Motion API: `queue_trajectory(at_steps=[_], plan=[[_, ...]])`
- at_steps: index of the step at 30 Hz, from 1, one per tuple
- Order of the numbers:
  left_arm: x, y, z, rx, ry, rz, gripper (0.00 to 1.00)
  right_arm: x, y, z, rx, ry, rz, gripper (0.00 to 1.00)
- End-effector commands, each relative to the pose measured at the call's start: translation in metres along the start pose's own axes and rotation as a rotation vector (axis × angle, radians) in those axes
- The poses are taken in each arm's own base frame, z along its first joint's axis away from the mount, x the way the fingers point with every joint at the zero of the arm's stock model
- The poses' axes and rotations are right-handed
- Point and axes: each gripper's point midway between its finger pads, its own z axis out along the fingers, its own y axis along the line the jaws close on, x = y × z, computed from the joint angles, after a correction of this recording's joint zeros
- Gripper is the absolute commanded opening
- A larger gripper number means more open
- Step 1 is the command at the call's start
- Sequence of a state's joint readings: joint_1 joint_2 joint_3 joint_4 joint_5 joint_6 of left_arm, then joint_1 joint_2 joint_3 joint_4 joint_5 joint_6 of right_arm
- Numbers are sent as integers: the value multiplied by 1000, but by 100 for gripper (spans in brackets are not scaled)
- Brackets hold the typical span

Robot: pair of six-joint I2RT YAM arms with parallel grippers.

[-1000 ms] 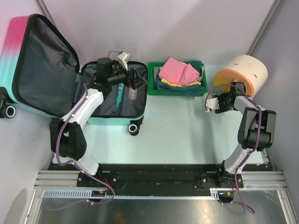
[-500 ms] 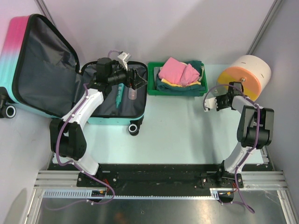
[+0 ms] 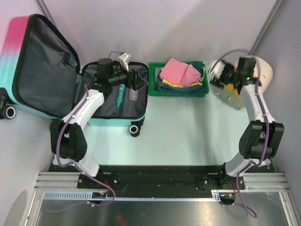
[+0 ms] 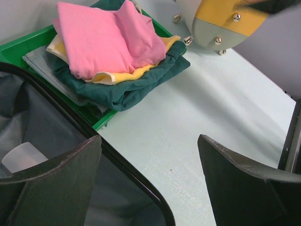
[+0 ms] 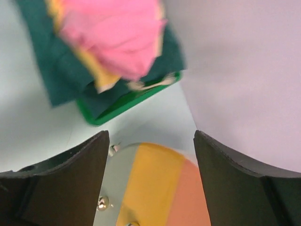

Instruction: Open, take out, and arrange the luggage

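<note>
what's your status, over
Left gripper open over the pink-to-teal hard-shell suitcase, lid up, small bottle inside. Right gripper open at the white-and-orange cylinder. No obstruction seen.

Pink-to-teal, grey-lined luggage (image 3: 8,56), green tray (image 3: 178,93), pink cloth (image 3: 176,69), orange-and-yellow cylinder (image 4: 221,19).

We see a pale mint table (image 3: 188,136) under soft, even light — plain pale walls (image 3: 164,28) from nine to three o'clock, metal rails (image 3: 160,188) at six.

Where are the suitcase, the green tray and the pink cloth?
suitcase (image 3: 42,77): top external view, grey lining of the open lid.
green tray (image 3: 176,94): top external view, near rim.
pink cloth (image 4: 99,37): left wrist view, top fold.
</note>
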State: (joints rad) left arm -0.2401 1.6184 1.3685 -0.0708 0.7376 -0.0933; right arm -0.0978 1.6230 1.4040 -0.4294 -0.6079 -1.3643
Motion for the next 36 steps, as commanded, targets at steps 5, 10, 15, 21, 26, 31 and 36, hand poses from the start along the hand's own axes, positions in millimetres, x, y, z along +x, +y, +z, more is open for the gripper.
queue_trajectory(at_steps=[5, 10, 15, 21, 26, 31, 36], plan=[[-12, -14, 4, 58, -19, 67, 88, 13, -144, -113, 459, -116, 878, 70], [-9, -11, 9, 62, -10, 48, 88, 63, -147, -164, 464, -82, 1070, 75], [-3, -12, 10, 65, 0, 33, 88, 97, -127, -156, 390, -28, 1251, 91], [1, -10, 10, 52, 6, 20, 87, 130, -113, -147, 412, 30, 1390, 88], [6, -9, 8, 40, 12, 19, 87, 137, -100, -138, 370, 30, 1514, 86], [8, -7, 9, 35, 16, 13, 87, 136, -75, -130, 326, 46, 1595, 85], [6, -6, 11, 37, 15, 12, 87, 125, -67, -121, 286, 30, 1632, 85]])
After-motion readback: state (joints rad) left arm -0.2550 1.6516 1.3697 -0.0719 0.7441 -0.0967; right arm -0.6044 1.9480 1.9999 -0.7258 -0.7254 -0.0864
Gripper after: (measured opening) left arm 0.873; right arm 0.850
